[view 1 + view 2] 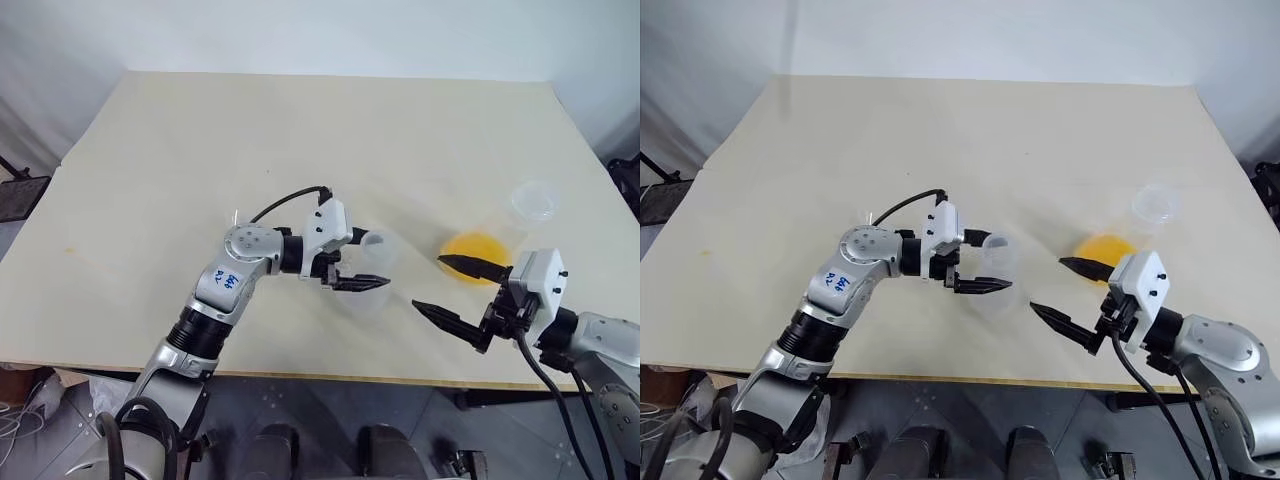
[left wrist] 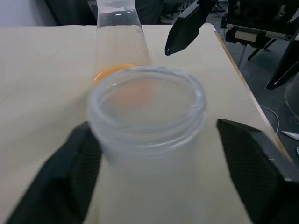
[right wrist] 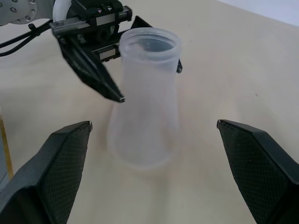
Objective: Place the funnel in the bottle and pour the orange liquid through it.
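Observation:
The bottle (image 1: 366,285), a small clear conical flask, stands upright near the table's front edge. My left gripper (image 1: 372,258) is open, with one finger on each side of the bottle's neck (image 2: 147,107). I cannot make out the funnel apart from the bottle's clear round mouth (image 3: 150,39). The orange liquid (image 1: 472,245) lies shallow in a taller clear flask (image 2: 119,42) just right of the bottle. My right gripper (image 1: 428,281) is open and empty, between the two flasks and a little nearer the front edge. It points at the bottle (image 3: 145,107).
The pale table (image 1: 200,150) stretches wide to the left and far side of the flasks. Its front edge (image 1: 330,375) runs just below both grippers. A dark object (image 1: 20,192) stands off the table's left side.

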